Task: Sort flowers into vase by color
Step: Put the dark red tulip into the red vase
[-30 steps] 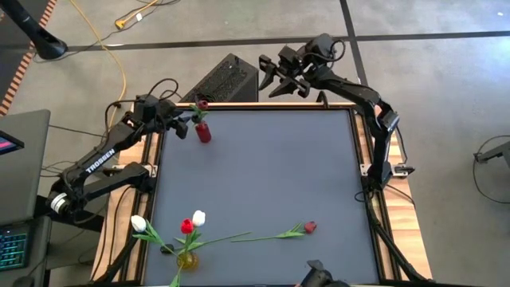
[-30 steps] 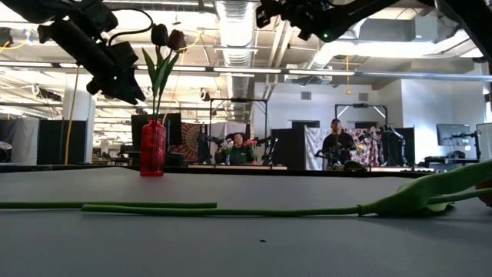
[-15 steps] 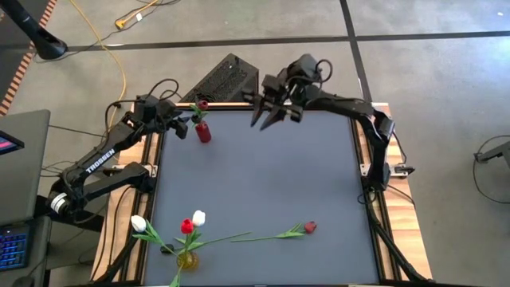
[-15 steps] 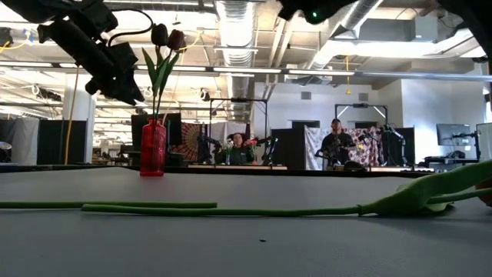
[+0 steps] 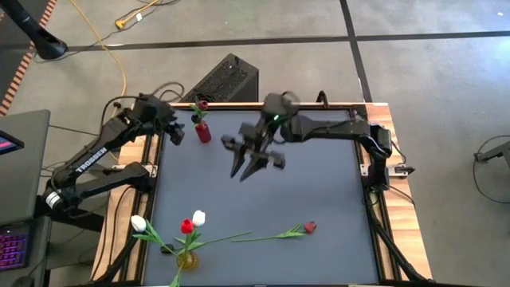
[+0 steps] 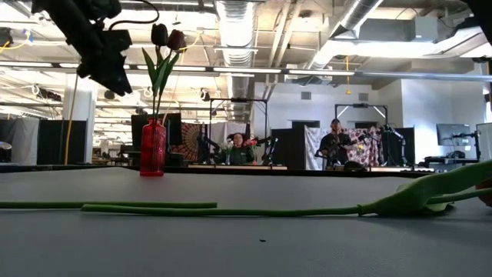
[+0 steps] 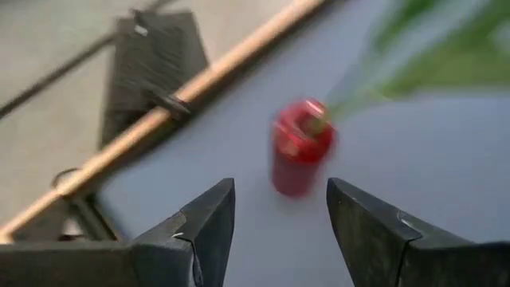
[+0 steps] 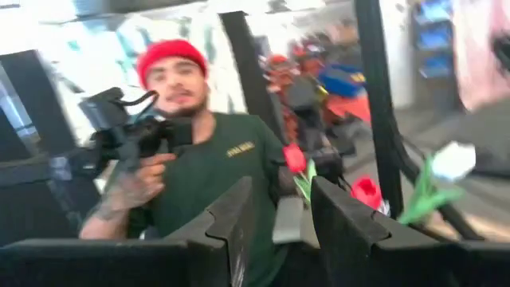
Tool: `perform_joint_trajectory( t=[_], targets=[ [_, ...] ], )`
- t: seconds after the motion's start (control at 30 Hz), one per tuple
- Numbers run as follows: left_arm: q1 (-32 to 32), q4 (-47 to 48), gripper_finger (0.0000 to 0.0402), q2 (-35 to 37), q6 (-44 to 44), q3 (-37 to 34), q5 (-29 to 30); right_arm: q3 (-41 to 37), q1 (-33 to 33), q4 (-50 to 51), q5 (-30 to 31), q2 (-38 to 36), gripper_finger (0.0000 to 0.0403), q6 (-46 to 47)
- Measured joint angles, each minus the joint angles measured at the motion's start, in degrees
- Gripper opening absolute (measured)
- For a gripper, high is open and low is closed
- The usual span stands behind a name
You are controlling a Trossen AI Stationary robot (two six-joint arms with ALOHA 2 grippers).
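The right end effector (image 5: 249, 163) — fingers apart, empty — could, if it reaches carelessly, roll the loose red tulip (image 5: 309, 227) off the bench (image 5: 319, 183).

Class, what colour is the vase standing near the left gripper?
Red. The vase shows best in the low view, with dark tulips standing in it.

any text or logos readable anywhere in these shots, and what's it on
"TROSSEN": white letters along the dark left arm, high view.
Small pale print on the chest of the green shirt worn by the person gripping a black leader arm, right wrist view: too blurred to read.
Nothing readable on the red vase or the dark table top.
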State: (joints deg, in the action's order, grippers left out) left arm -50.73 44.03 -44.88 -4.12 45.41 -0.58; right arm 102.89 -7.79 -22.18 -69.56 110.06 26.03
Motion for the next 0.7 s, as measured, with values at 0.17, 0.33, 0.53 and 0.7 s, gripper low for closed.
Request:
perform_joint_trajectory(
  t=[0.17, 0.33, 0.53, 0.7],
  targets=[
    [7.36, 7.67, 0.0187, 0.00, 0.58, 0.00, 4.09, 0.00, 4.51, 23.24, 16.50, 0.00, 0.0152, -9.24],
    [12.01, 13.73, 0.0187, 2.11, 1.70, -0.02, 5.77, 0.00, 9.21, 43.15, 33.85, 0.02, 0.0152, -9.52],
    [17.00, 15.25, 0.0187, 7.01, 3.26, -0.02, 3.82, 0.00, 15.95, 58.04, 47.93, 0.02, 0.0152, -0.53],
    [20.64, 15.38, 0.0187, 10.85, 4.29, -0.02, 3.82, 0.00, 22.53, 62.50, 54.73, 0.02, 0.0152, 13.70]
  ],
)
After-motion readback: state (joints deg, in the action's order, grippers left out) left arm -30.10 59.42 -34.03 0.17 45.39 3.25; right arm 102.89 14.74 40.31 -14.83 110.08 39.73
